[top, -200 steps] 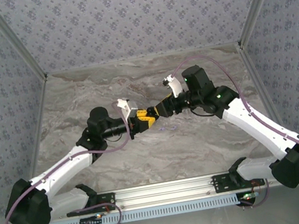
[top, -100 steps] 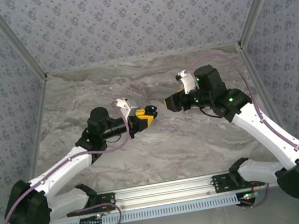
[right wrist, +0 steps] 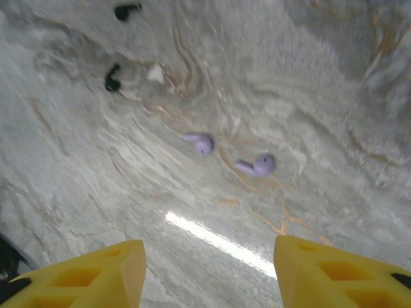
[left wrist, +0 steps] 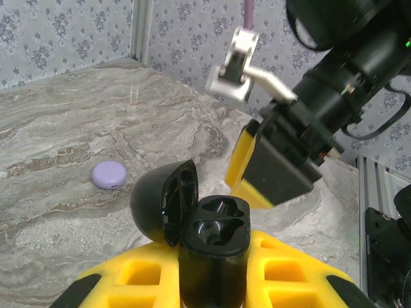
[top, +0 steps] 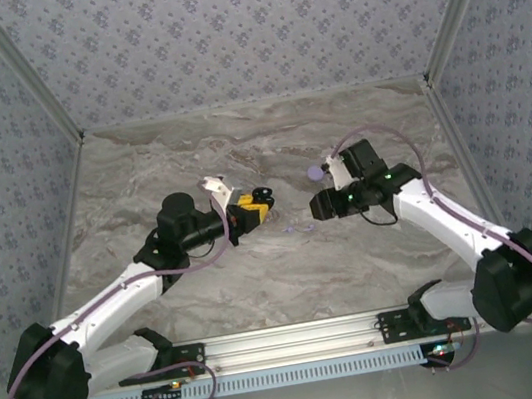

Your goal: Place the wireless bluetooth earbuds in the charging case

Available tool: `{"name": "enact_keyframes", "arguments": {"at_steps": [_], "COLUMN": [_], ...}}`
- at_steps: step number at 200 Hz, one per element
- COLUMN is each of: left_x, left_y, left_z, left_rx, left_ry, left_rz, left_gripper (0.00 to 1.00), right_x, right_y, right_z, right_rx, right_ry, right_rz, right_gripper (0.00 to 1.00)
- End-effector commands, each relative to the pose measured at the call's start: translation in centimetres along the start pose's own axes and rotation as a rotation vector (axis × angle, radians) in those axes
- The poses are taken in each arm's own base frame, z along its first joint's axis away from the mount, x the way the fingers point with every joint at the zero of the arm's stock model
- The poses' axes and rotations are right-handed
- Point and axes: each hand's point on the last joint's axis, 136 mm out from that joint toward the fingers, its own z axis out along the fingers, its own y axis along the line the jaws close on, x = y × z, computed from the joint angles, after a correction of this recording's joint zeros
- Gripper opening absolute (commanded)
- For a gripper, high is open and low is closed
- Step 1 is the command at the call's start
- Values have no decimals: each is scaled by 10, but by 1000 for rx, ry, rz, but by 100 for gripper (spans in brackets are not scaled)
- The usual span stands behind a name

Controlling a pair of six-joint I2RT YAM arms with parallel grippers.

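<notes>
Counting on the marbled table point(right wrist: 334, 90): two lilac earbuds point(right wrist: 200, 142) and two black earbuds point(right wrist: 113, 78) (four loose) below the right gripper point(right wrist: 209, 269), its fingers apart. The left gripper point(left wrist: 212, 279) clamps one black charging case point(left wrist: 213, 234), lid open; one lilac puck point(left wrist: 108, 174) lies beyond.

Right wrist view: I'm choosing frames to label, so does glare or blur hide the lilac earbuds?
Right wrist view: no; a glare streak lies on the table below the lilac earbuds, clear of them; they look soft but distinct. Left wrist view: the black case is sharp.
</notes>
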Motion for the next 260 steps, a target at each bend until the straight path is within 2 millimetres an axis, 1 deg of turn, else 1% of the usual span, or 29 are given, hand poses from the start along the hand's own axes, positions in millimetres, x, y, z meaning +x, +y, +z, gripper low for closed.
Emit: {"name": "enact_keyframes", "arguments": {"at_steps": [1,18,33,54,74,111,175,227,260], "left_x": [-13,-13,-12,-10,-9,-8,-8,-9,-9], "left_y": [-3,-3,0,1,2,2,3,1,2], "left_z": [-2,-3,-3,-2,-3,-5,-8,-8,-9], "left_rx": [-7,-10,-22,-29,-33,-41,-56,-49,-52], "left_ry": [-27,-23,-26,-23,-19,-14,-7,-8,-9], "left_rz": [-11,-8,-8,-13,-19,-16,-5,1,3], "left_gripper": [18,18,18,18,18,19,19,19,19], "right_x": [13,23,30,36,35,33,38,29,24], "right_y": [1,-1,-6,-9,-11,-21,-36,-46,-45], "right_z": [16,30,42,55,63,76,92,102,106], "right_rx": [-39,-40,-26,-12,0,44,116,170,176], "right_ry": [59,98,135,164,170,176,221,213,220], "right_rz": [38,49,73,87,99,122,127,140,133], "right_gripper": [48,37,31,25,21,17,12,9,9]}}
